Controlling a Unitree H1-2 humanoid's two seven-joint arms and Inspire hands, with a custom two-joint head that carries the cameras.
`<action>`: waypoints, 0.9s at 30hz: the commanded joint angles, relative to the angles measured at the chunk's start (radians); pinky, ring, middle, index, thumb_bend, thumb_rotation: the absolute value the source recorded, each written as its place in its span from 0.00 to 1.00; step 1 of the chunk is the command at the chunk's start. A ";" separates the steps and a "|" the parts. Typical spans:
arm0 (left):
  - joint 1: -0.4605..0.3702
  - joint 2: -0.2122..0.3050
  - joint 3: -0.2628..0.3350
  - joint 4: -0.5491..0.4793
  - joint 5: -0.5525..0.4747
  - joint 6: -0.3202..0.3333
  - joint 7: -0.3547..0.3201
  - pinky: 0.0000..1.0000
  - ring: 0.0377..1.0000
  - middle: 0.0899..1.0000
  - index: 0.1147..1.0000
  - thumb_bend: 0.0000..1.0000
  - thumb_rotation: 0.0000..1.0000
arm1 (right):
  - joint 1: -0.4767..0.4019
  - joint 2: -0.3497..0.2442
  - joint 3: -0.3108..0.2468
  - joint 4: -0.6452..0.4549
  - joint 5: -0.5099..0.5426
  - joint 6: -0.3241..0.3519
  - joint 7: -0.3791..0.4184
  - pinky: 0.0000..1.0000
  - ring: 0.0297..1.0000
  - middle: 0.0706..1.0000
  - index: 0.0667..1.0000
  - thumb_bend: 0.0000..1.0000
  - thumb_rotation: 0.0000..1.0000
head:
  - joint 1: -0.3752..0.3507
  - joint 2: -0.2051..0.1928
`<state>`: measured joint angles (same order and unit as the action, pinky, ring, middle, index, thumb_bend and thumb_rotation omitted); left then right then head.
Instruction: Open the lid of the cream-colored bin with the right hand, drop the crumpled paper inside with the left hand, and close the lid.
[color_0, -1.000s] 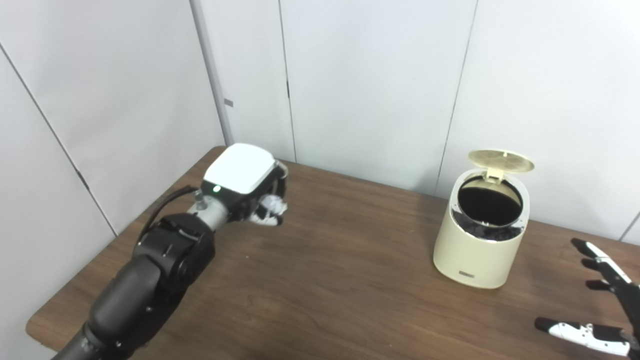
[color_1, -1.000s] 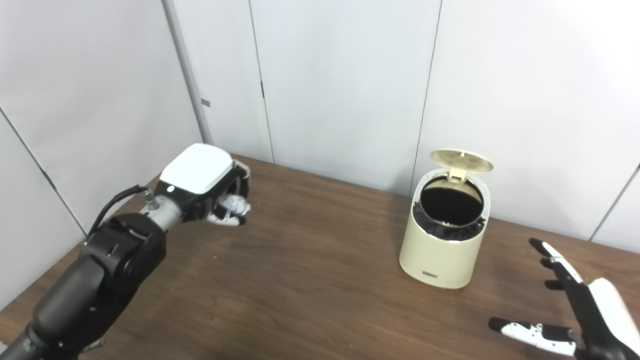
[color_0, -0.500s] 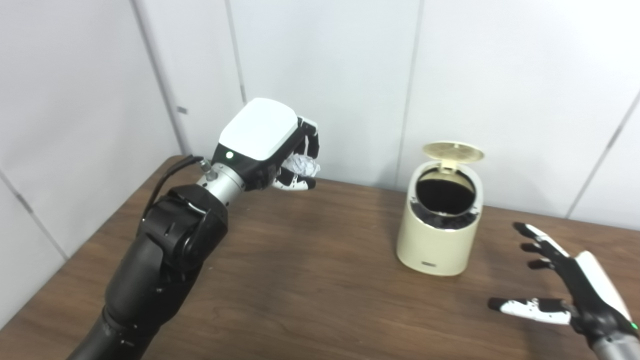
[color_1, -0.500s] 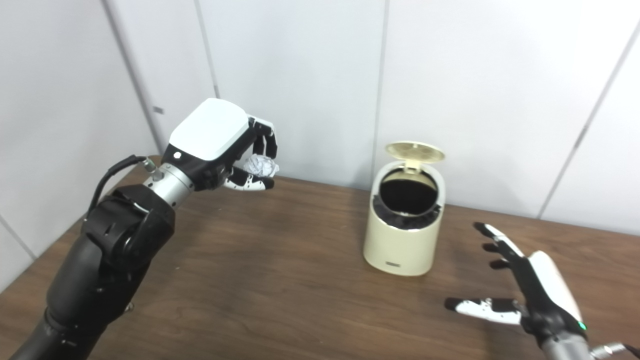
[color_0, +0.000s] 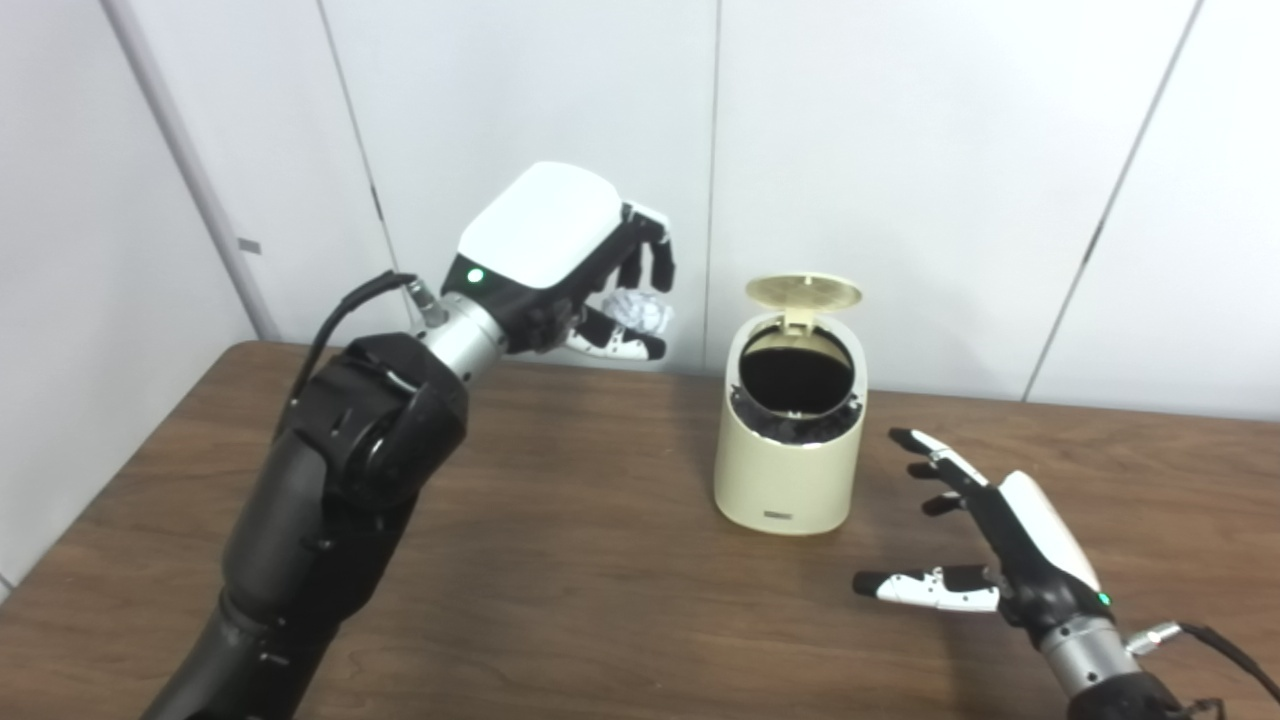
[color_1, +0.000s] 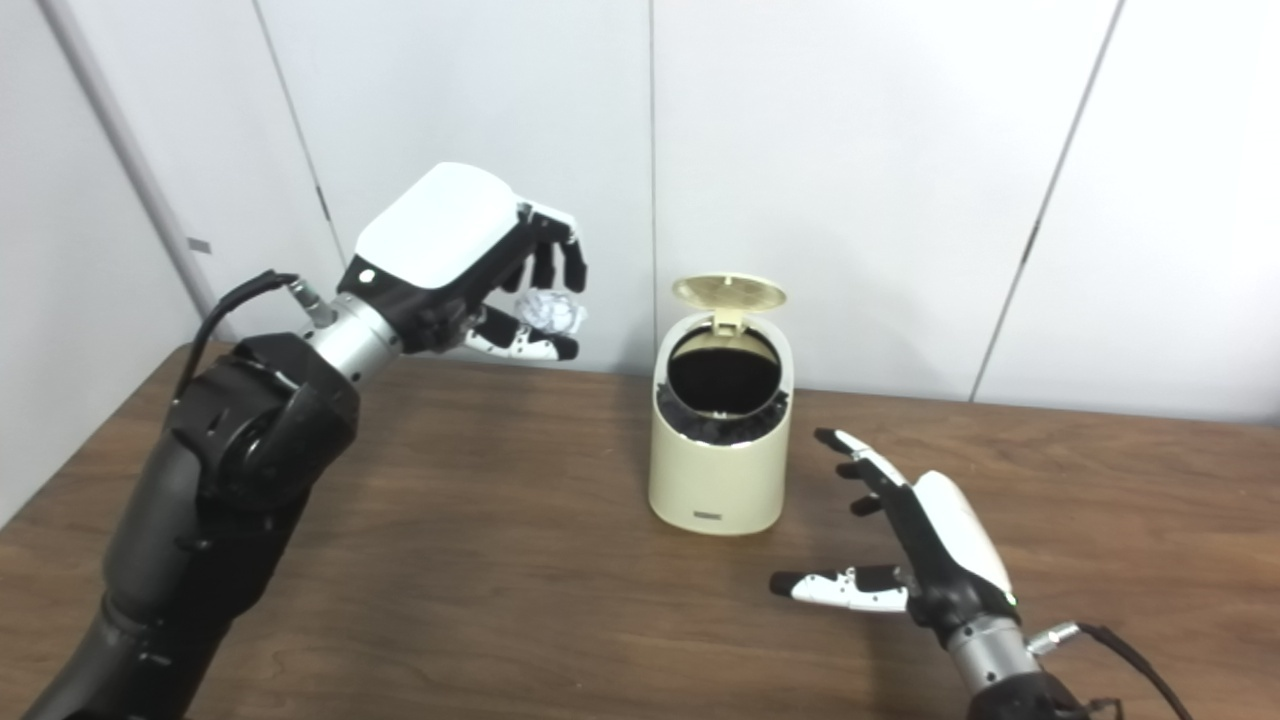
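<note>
The cream-colored bin (color_0: 788, 472) stands on the brown table (color_0: 560, 560), its round lid (color_0: 803, 291) flipped up at the back and its dark inside showing. My left hand (color_0: 560, 262) is raised well above the table, left of the bin and about level with the lid, shut on the white crumpled paper (color_0: 640, 310). My right hand (color_0: 985, 545) hovers low over the table to the right of the bin, open, fingers spread, holding nothing and not touching the bin.
White wall panels (color_0: 900, 150) rise close behind the table's far edge. The table's left edge (color_0: 100, 480) runs diagonally near my left arm. A cable (color_0: 1215, 645) trails from my right wrist.
My left hand has lifted the paper off table height and carried it right toward the bin. The camera has turned, shifting the bin leftward in the picture. My right hand stays open beside the bin.
</note>
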<state>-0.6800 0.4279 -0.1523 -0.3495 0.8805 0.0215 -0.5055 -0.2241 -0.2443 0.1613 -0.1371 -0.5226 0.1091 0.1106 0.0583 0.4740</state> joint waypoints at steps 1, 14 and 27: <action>-0.061 -0.005 0.003 0.002 0.004 -0.007 0.043 0.26 0.29 0.37 0.45 0.52 0.00 | -0.019 0.007 -0.003 -0.032 -0.010 -0.019 -0.029 0.65 0.82 0.89 0.87 0.78 0.32 | -0.007 -0.003; -0.110 -0.119 -0.078 0.151 0.003 -0.077 0.157 0.29 0.31 0.37 0.44 0.52 0.00 | -0.015 0.035 -0.006 -0.013 -0.011 -0.032 -0.040 0.71 0.85 0.91 0.88 0.78 0.29 | -0.048 -0.017; -0.125 -0.179 -0.159 0.297 0.080 -0.136 0.290 0.22 0.23 0.42 0.41 0.53 0.00 | -0.006 0.036 -0.012 -0.050 -0.051 0.019 -0.036 0.67 0.83 0.91 0.89 0.78 0.37 | -0.074 -0.014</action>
<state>-0.7495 0.2519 -0.3167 -0.0507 0.9487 -0.1045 -0.2650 -0.2095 -0.2079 0.1583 -0.1489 -0.5722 0.1427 0.0954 -0.0153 0.4602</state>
